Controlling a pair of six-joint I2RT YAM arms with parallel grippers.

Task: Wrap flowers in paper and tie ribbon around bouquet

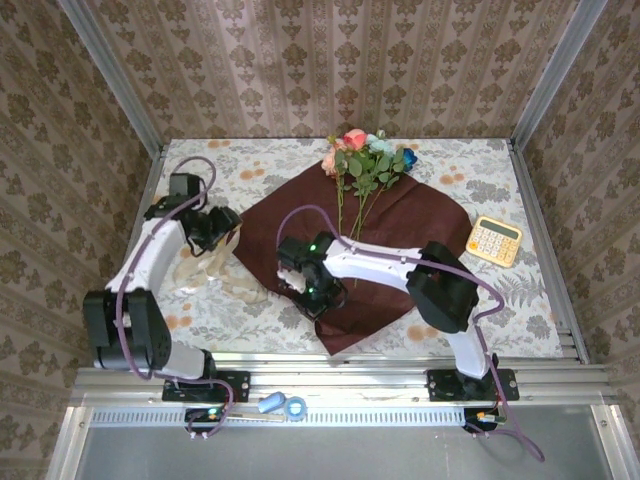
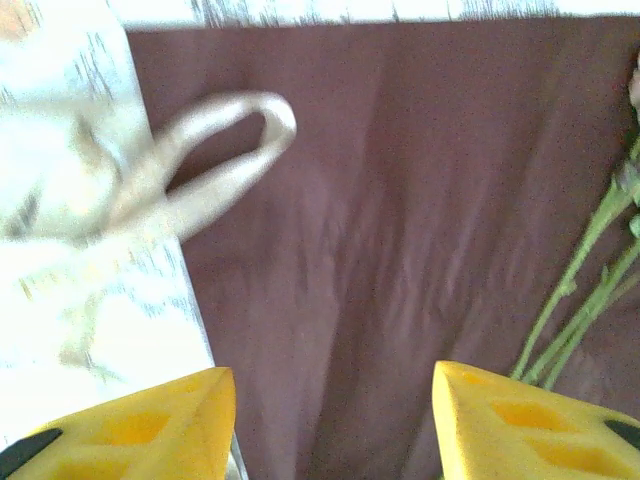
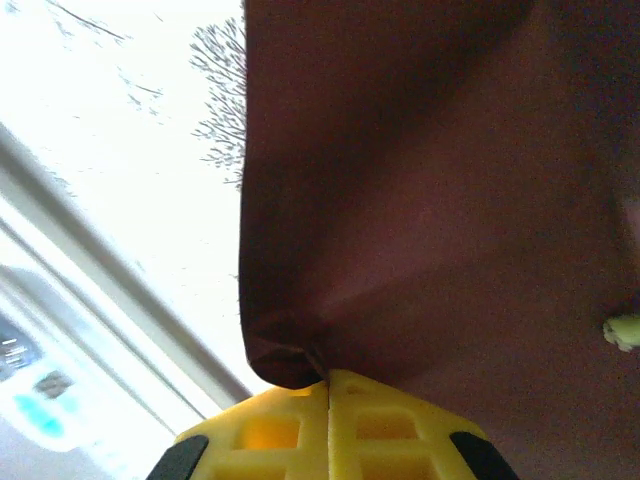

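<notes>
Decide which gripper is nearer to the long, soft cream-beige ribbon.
Left. The left gripper is open, close beside the ribbon; the right gripper is further off, pinching a near corner of the crimson paper sheet.

I cannot read any text, number or brand on my screens at this moment. The yellow calculator (image 1: pixel 494 240) on the right side of the desk (image 1: pixel 520 300) has rows of keys and a small display, but in the top view they are too small for me to make out any digit or sign. In the right wrist view a blurred pale thing (image 3: pixel 40 400) with blue marks lies at the lower left; whether it carries printing I cannot tell.
</notes>
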